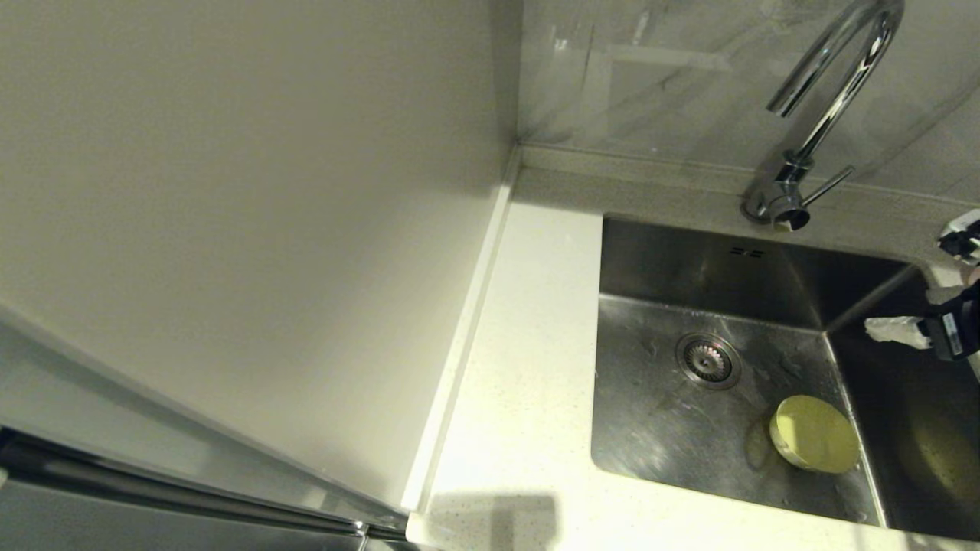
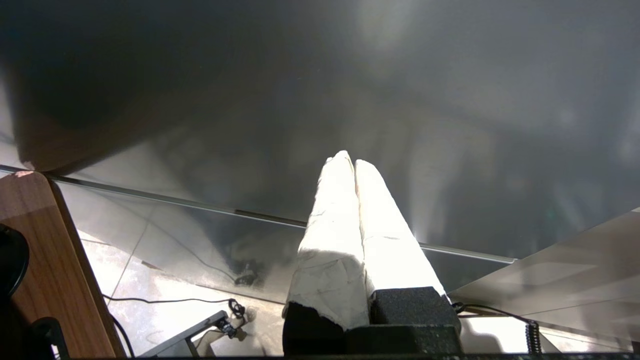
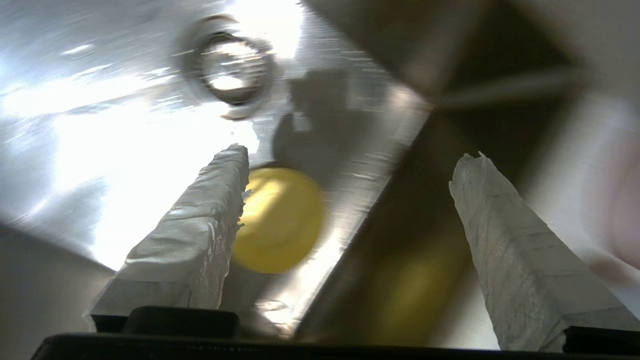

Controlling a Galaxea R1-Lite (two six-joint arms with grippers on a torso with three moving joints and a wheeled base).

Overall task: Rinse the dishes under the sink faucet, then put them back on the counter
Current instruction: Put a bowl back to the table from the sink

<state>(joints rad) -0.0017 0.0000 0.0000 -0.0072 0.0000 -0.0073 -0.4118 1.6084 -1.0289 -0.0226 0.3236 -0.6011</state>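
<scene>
A yellow-green bowl [image 1: 815, 432] [image 3: 277, 220] lies bottom up on the floor of the steel sink [image 1: 666, 413], close to its right wall, which mirrors it. My right gripper [image 1: 926, 287] [image 3: 352, 157] is open above the sink's right side. The bowl is below and beyond it, seen between the two taped fingers, nearer the left one. The chrome faucet [image 1: 827, 115] stands behind the basin, spout over the back; I see no water running. A pale pink blur sits at the right wrist view's edge; the white dish is out of view. My left gripper [image 2: 350, 160] is parked low, shut on nothing.
The white speckled counter [image 1: 528, 344] runs along the sink's left side, bounded by its raised edge strip [image 1: 467, 329] and the plain wall panel [image 1: 230, 229]. The round drain [image 1: 708, 360] [image 3: 232, 65] lies mid-basin, and two overflow slots [image 1: 746, 251] mark the back wall.
</scene>
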